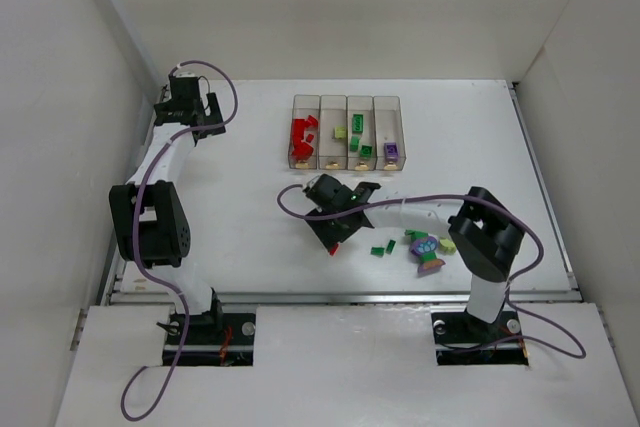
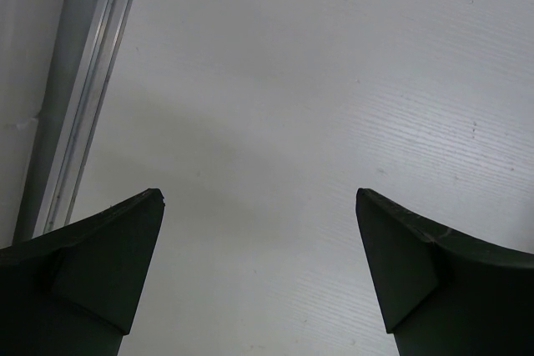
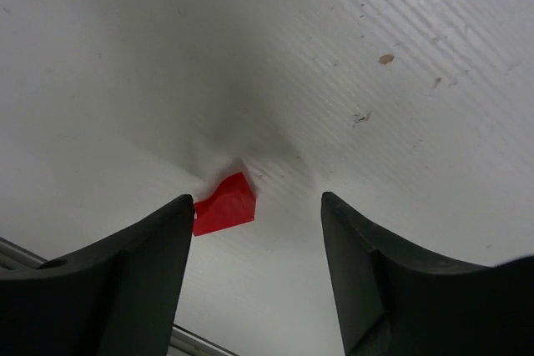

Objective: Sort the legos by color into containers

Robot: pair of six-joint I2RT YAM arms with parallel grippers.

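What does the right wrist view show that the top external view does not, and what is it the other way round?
Only the right wrist view: the open gap between the fingers of the right gripper, the red brick lying close beside one fingertip, and small brown specks on the table. Only the top external view: the four bins, the left arm, loose green bricks and a purple clump. Both: the right gripper, that red brick and the white table.
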